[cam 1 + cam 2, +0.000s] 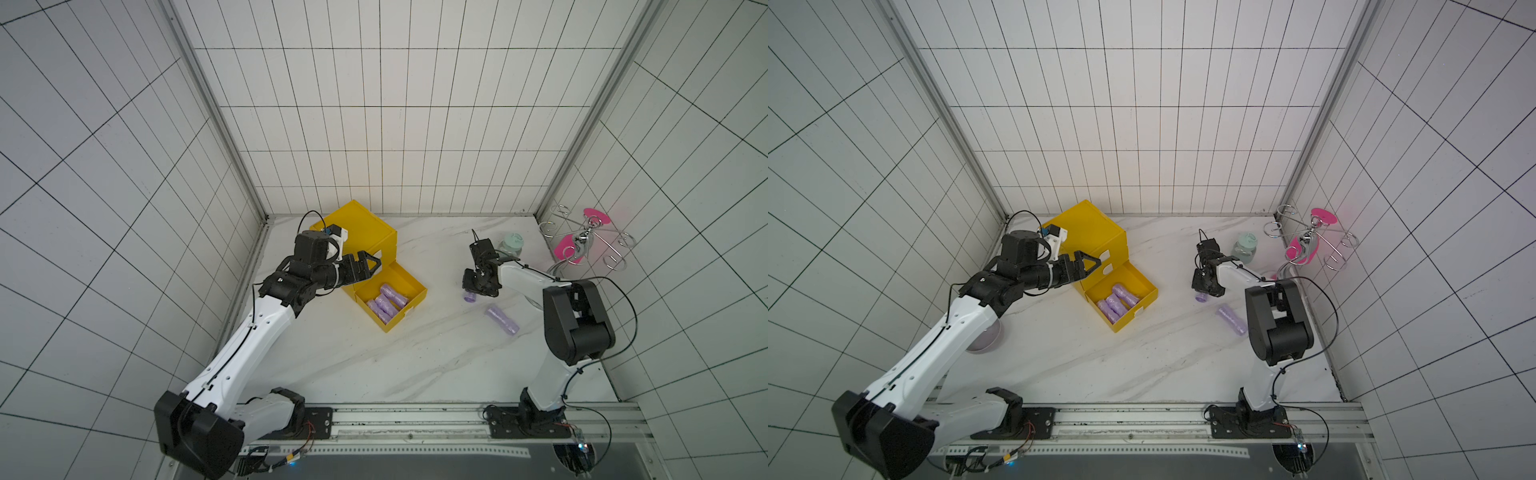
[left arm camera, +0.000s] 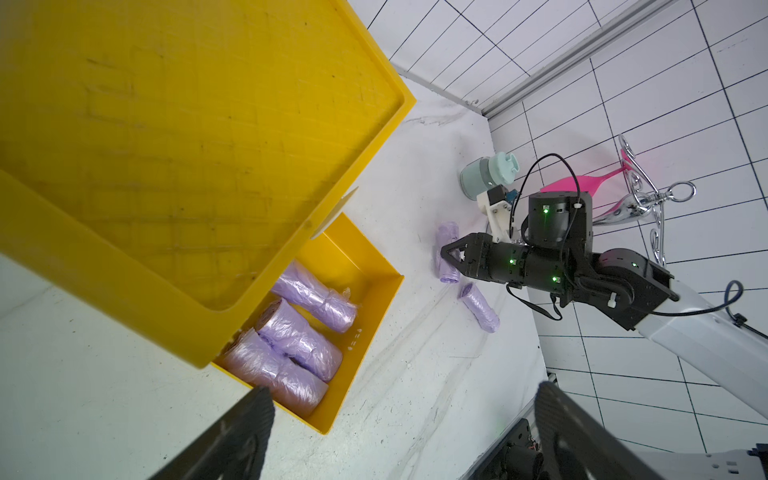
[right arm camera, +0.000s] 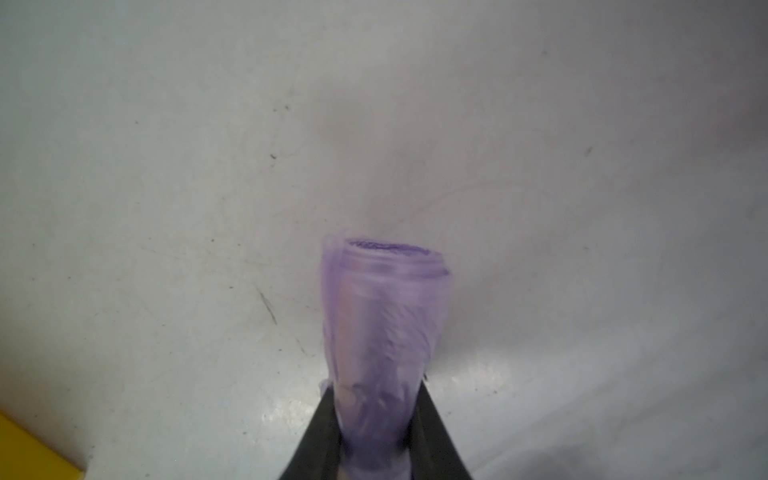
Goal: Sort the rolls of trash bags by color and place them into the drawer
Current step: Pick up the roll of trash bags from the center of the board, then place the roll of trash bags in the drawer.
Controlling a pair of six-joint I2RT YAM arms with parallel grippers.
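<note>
The yellow drawer (image 1: 405, 313) (image 1: 1136, 311) stands pulled out, with three lilac rolls of trash bags (image 1: 384, 305) (image 1: 1117, 303) (image 2: 299, 336) lying in it. My left gripper (image 1: 372, 266) (image 1: 1092, 264) (image 2: 405, 399) hovers open and empty above the drawer's back corner. My right gripper (image 1: 473, 291) (image 1: 1204, 291) (image 3: 376, 399) points down at the table, right of the drawer. It is shut on one end of a lilac roll (image 1: 469, 296) (image 2: 446, 232) (image 3: 382, 316). Another lilac roll (image 1: 503, 320) (image 1: 1232, 319) (image 2: 480, 307) lies loose on the table beside the right arm.
The yellow drawer cabinet (image 1: 357, 224) sits at the back left corner. A pale green jar (image 1: 510, 245) stands behind the right gripper. A chrome wire rack with pink pieces (image 1: 582, 243) fills the back right corner. A translucent bowl (image 1: 986, 338) shows under the left arm.
</note>
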